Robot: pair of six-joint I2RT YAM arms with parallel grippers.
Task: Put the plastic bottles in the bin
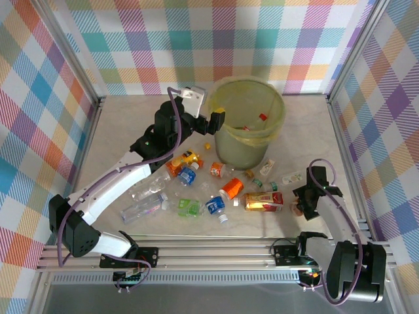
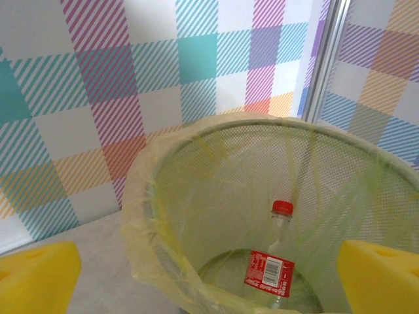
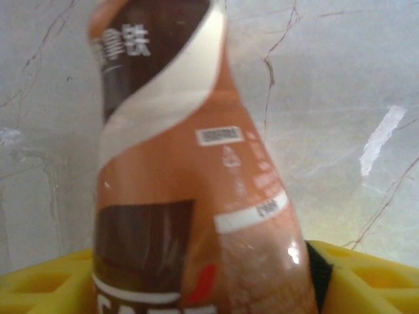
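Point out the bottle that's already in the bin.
The clear bottle with red cap and red label, inside the bin; the other bottles are outside it.

Bare tabletop [image 1: 121, 127] left of the bin [image 1: 243, 149]; scattered bottles [image 1: 187, 175] along its near side.

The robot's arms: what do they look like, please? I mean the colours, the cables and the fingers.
Both the left arm and the right arm have white shells between black joints. A thin purple cable runs along each. The finger pads are bright yellow, with shallow moulded recesses.
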